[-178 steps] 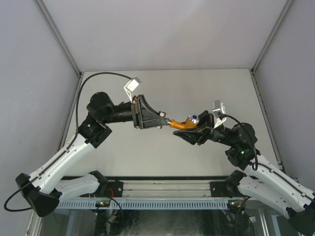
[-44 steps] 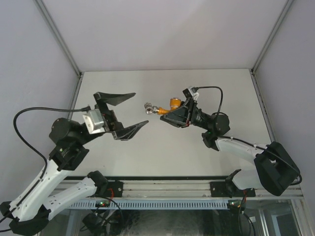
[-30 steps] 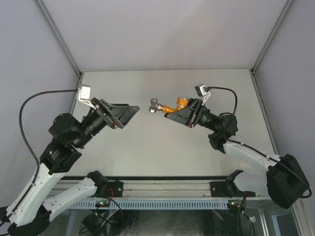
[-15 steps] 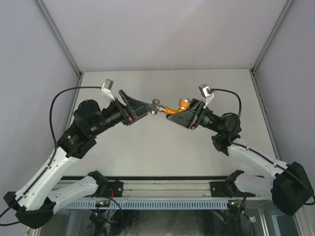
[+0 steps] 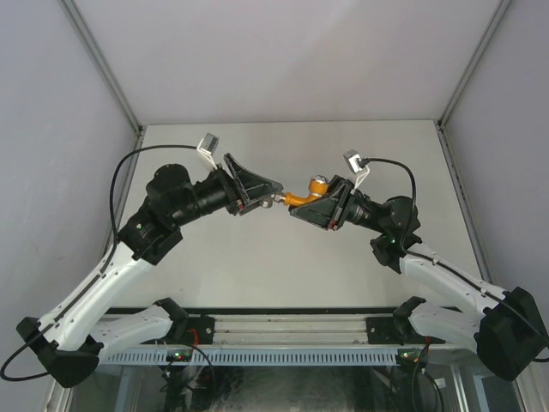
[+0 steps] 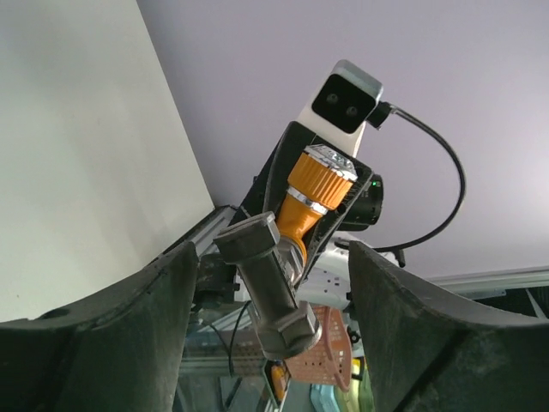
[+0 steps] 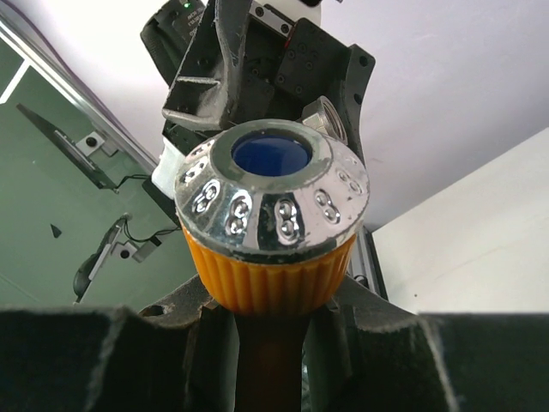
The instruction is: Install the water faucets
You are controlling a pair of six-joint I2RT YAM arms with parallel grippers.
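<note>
The water faucets hang in mid-air above the table as one piece. An orange tap body (image 5: 302, 196) has a ribbed orange knob (image 7: 273, 275) with a chrome cap, and a grey metal fitting (image 5: 274, 202) sits at its left end. My right gripper (image 5: 324, 206) is shut on the orange body just below the knob (image 7: 279, 330). My left gripper (image 5: 262, 193) faces it from the left. In the left wrist view the grey fitting (image 6: 268, 292) stands between my left gripper's fingers (image 6: 111, 343), with a gap on each side, so the jaws are open.
The white table (image 5: 257, 266) lies below both arms, with grey walls on three sides. A metal rail (image 5: 292, 330) with the arm bases runs along the near edge. A pink perforated basket (image 6: 330, 348) shows beyond the table in the left wrist view.
My left gripper has swung up and right from the table's left side, and its fingers now straddle the grey fitting. Its jaws have narrowed. The right gripper keeps hold of the faucet, nearly still.
</note>
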